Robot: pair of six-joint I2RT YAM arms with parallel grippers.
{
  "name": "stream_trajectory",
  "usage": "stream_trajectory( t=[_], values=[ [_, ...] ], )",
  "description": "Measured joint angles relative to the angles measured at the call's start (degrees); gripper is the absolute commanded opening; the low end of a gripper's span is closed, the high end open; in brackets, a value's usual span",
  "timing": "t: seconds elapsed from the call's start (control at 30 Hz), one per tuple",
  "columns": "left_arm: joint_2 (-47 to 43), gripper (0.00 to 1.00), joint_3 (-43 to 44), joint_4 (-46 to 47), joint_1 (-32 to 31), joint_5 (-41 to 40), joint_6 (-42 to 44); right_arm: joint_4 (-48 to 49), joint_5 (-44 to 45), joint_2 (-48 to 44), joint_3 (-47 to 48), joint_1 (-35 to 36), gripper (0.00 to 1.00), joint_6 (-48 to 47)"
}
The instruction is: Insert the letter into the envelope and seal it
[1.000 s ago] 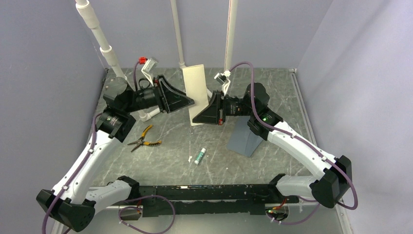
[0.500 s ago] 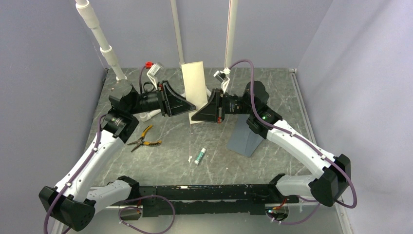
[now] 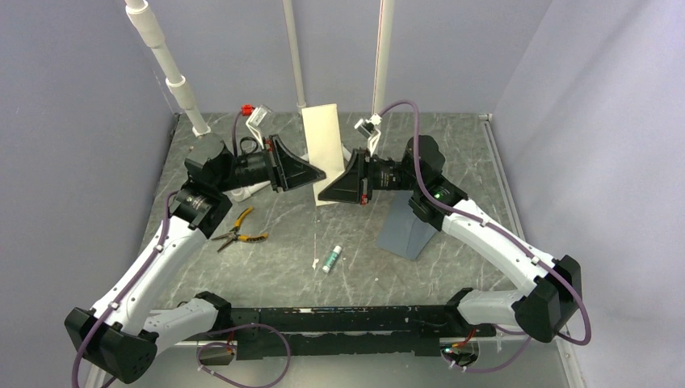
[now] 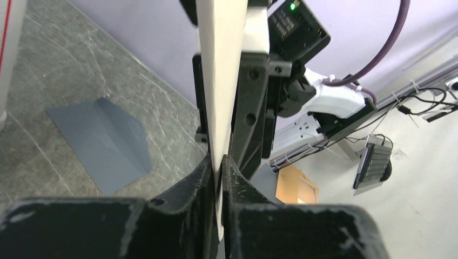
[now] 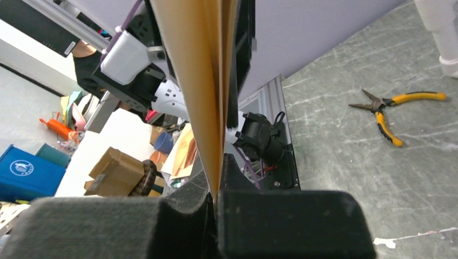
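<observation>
Even, soft overhead light; faint shadows; top view sharp; wrist views' near foreground blurred.

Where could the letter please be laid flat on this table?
Bare tabletop lies between the pliers and glue stick, and in the far right corner. Crowded at the back: left gripper and right gripper pinch the letter.

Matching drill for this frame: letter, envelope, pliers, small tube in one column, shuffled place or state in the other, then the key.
Things
1. letter
2. envelope
3. pliers
4. small tube

Place or state
A. lying at left, yellow handles
B. held upright
C. lying near the middle, white and green
D. lying at right, blue-grey

Pairs: 1-B, 2-D, 3-A, 4-C
</observation>
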Motion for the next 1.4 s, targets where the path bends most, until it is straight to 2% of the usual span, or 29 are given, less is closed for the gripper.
stream_trajectory(
  t=[0.07, 0.23, 0.37, 0.53, 0.6, 0.67, 0.93, 0.97, 1.0, 1.07, 1.1, 1.2, 1.4],
  values=[
    [0.6, 0.17, 1.0, 0.3, 0.0, -1.0, 0.0, -0.1, -0.5, -0.4, -1.0, 0.0, 0.0, 0.0],
    [3.8, 0.03, 4.6, 2.1, 0.0, -1.9, -0.1, -0.5, -1.7, -2.1, -3.5, 0.0, 0.0, -0.3],
    [5.7, 0.03, 6.7, 1.0, 0.0, -1.4, 0.1, -0.6, -1.2, -3.9, -4.3, -0.1, 0.0, -1.1],
    [6.6, 0.14, 8.1, -1.0, 1.6, 0.9, 0.2, -1.0, -0.9, -5.7, -5.4, -0.2, 0.0, -2.8],
    [6.8, 0.13, 8.6, -0.1, 3.9, 1.2, -0.2, -2.3, -1.6, -6.5, -6.3, -0.1, 0.0, -3.7],
    [6.8, 0.03, 8.8, 1.6, 5.9, 1.8, -1.3, -3.8, -2.0, -7.3, -7.1, 0.0, 0.0, -4.5],
    [7.5, 0.03, 8.3, 7.6, 6.9, 5.4, -5.7, -5.1, -2.3, -8.1, -7.8, 0.0, 0.0, -6.3],
    [7.5, 0.12, 8.1, 8.2, 6.9, 5.6, -6.0, -5.2, -2.3, -8.1, -7.8, 0.0, 0.0, -6.4],
    [7.5, 0.26, 8.0, 8.6, 6.9, 5.9, -6.2, -5.4, -2.3, -8.1, -7.8, 0.0, 0.0, -6.6],
    [7.5, 0.47, 7.7, 9.2, 7.0, 6.1, -6.7, -5.7, -2.1, -8.1, -7.8, 0.0, 0.0, -6.7],
    [7.5, 0.53, 7.6, 9.4, 7.0, 6.3, -7.0, -5.8, -2.1, -8.1, -7.8, 0.0, 0.0, -6.6],
    [7.5, 0.55, 5.9, 13.4, 7.0, 6.7, -10.3, -5.4, -2.0, -8.1, -7.8, 0.0, 0.0, -6.4],
    [8.1, 0.44, -1.0, 23.0, 5.0, 7.4, -18.1, -2.4, -1.0, -7.6, -7.7, 0.0, 0.0, -5.3]
  ],
)
